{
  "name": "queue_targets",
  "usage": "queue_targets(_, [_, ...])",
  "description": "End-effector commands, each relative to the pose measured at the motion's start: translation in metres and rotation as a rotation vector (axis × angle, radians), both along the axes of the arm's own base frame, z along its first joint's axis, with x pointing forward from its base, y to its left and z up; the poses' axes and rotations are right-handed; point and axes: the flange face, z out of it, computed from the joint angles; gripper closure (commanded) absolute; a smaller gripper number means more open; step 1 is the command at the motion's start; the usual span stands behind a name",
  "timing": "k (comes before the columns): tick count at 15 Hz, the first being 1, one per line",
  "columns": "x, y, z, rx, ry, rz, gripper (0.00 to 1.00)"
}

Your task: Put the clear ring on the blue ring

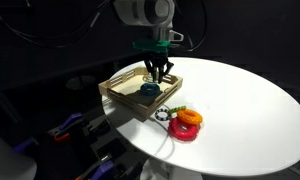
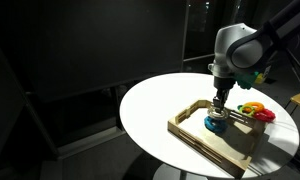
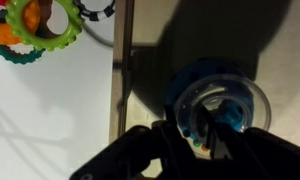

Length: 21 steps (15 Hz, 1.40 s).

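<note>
The blue ring lies inside a wooden tray on a round white table. The clear ring, glassy with small coloured beads in its tube, sits directly over the blue ring and almost covers it. My gripper is down in the tray, its two fingers close together on either side of the clear ring's near rim. In both exterior views the gripper stands right above the blue ring. The clear ring is visible in the second of them.
The tray has low wooden walls around the rings. A pile of other rings, orange, red, green and black-and-white, lies on the table beside the tray. The table edge is near the tray.
</note>
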Motion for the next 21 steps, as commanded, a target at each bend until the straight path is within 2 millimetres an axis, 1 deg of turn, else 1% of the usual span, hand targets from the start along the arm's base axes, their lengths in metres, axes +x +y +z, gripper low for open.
queue_targets(1, [-0.005, -0.002, -0.003, -0.008, -0.006, 0.026, 0.90])
queue_targets(6, [-0.008, -0.002, -0.012, -0.007, 0.005, 0.027, 0.89])
queue_targets(11, [-0.006, -0.002, -0.020, -0.009, -0.013, 0.034, 0.90])
queue_targets(13, [-0.006, -0.002, -0.023, -0.011, -0.018, 0.039, 0.88])
queue_targets(14, [-0.006, -0.002, -0.023, -0.011, -0.019, 0.042, 0.60])
queue_targets(15, [-0.006, -0.002, -0.023, -0.010, -0.020, 0.044, 0.48])
queue_targets(17, [-0.007, -0.002, -0.020, -0.004, -0.015, 0.047, 0.34])
queue_targets(21, [-0.006, -0.004, -0.010, 0.016, -0.003, 0.063, 0.01])
